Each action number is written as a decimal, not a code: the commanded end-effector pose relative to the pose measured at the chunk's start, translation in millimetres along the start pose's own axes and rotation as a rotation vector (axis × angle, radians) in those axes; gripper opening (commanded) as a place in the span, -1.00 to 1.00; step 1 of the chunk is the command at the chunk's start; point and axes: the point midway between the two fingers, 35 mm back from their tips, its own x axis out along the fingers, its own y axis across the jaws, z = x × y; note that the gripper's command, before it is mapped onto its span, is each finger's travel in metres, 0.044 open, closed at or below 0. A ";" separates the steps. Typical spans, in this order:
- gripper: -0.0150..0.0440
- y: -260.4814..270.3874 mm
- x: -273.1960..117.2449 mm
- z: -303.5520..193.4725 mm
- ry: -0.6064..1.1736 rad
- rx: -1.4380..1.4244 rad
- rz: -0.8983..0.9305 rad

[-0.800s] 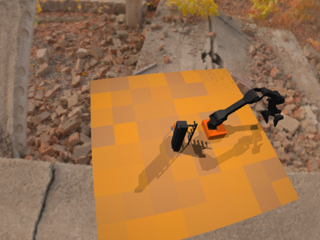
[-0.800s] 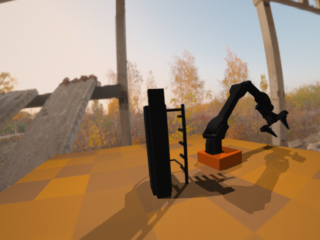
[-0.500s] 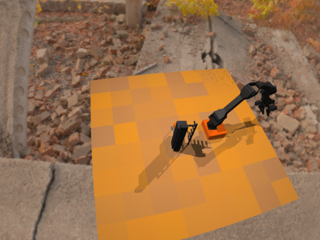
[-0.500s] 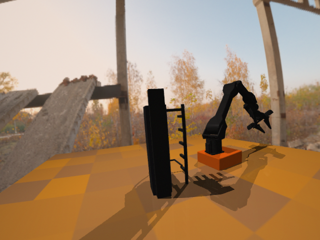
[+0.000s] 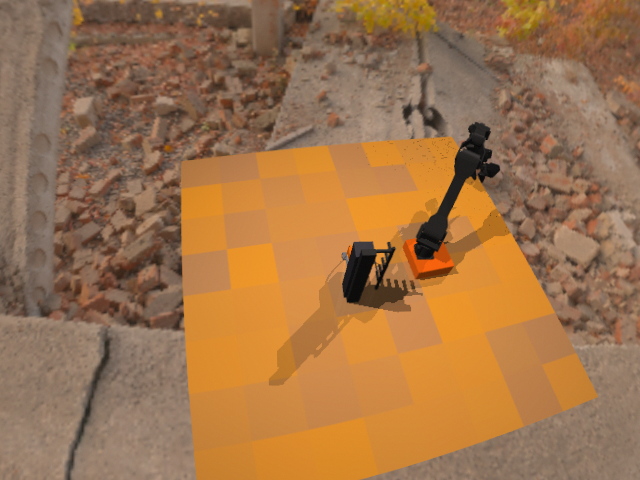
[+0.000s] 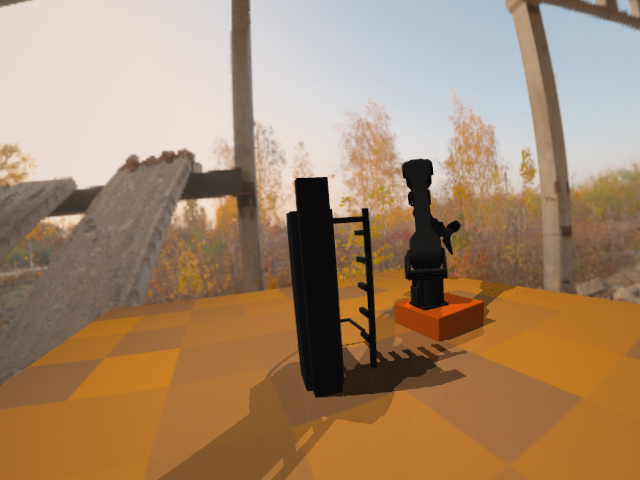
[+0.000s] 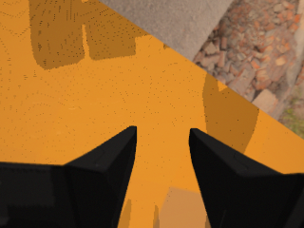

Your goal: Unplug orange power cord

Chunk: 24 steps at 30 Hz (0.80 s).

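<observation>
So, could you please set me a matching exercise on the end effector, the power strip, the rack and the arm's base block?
1. end effector
2. power strip
3. rack
4. base block

A. orange
B. broad black slab standing on end
C. partly open, holding nothing
D. thin and ladder-like

Pairs: 1-C, 2-B, 3-D, 4-A

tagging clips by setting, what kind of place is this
Probably an outdoor ruin or demolition site. Brick rubble covers the ground, cracked concrete slabs and bare pillars stand around, with autumn trees behind. The arm works on an orange checkered mat.
</observation>
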 end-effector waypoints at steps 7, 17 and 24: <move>0.05 123.2 -88.1 -85.2 -0.071 -0.143 0.178; 0.05 197.7 -173.7 -235.3 -0.090 -0.328 0.362; 0.05 199.4 -217.0 -360.6 -0.065 -0.483 0.471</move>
